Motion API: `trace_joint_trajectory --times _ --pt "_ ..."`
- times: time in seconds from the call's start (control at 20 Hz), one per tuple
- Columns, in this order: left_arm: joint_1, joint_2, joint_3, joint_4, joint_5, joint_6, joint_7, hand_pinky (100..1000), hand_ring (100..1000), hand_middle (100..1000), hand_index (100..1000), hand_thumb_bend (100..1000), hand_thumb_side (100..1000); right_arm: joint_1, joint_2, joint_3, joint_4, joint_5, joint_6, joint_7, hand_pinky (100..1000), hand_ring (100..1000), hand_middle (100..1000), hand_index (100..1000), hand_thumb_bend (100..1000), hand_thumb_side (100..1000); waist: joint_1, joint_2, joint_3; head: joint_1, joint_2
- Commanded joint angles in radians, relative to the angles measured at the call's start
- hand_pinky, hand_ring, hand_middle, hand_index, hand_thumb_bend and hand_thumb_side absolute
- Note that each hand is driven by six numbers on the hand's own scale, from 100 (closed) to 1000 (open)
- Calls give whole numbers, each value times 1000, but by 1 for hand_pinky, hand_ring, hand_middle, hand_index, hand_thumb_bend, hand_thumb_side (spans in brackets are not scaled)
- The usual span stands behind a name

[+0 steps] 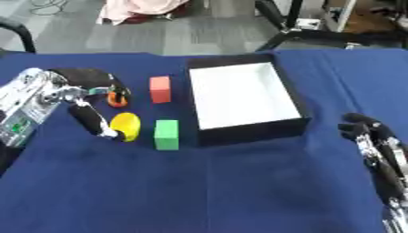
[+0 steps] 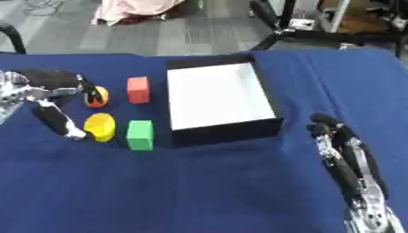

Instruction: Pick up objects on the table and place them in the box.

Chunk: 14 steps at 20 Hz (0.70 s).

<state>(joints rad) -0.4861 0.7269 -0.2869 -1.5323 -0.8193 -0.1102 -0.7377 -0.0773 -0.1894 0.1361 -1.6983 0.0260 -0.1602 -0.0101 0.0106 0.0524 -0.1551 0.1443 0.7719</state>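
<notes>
Four small things lie left of the empty box (image 1: 243, 95). The left hand (image 1: 76, 93) (the farther one) spreads open fingers (image 1: 89, 119) beside the yellow disc (image 1: 126, 126). The right hand (image 2: 341, 152) rests open, right of the box.

Blue tablecloth (image 1: 215, 191) covered the table. A black box (image 1: 247, 96) with a white inside stood open near the centre. Left of the box lay a red block (image 1: 160, 88) and, nearer the camera, a green block (image 1: 166, 134), the two apart. A yellow object (image 1: 126, 126) lay left of the green block, and a small orange object (image 1: 117, 99) lay left of the red block. The left hand (image 1: 84, 93) was spread over both, thumb touching the yellow object. The right hand (image 1: 379, 154) rested open at the lower right, fingers up.
</notes>
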Motion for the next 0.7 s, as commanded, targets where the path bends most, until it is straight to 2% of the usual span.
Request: trace_joint_trajectory --times 0.05,0.5,0.7 --pt "-26 1 0 30 -16 -4 15 220 271 653 829 516 518 -6 -13 -1 -14 4 0 0 819 783 775 810 100 651 9 -25 -1 2 -2" --pt "-48 -35 -17 115 -81 -30 31 201 259 629 808 472 461 -6 -12 0 -14 3 0 0 819 783 775 810 100 651 8 -24 -3 4 -2" --pt "-49 -39 -17 135 -93 -39 40 183 245 584 766 441 420 -6 -12 -2 -14 4 0 -2 819 783 775 809 100 651 8 -23 -3 4 -2"
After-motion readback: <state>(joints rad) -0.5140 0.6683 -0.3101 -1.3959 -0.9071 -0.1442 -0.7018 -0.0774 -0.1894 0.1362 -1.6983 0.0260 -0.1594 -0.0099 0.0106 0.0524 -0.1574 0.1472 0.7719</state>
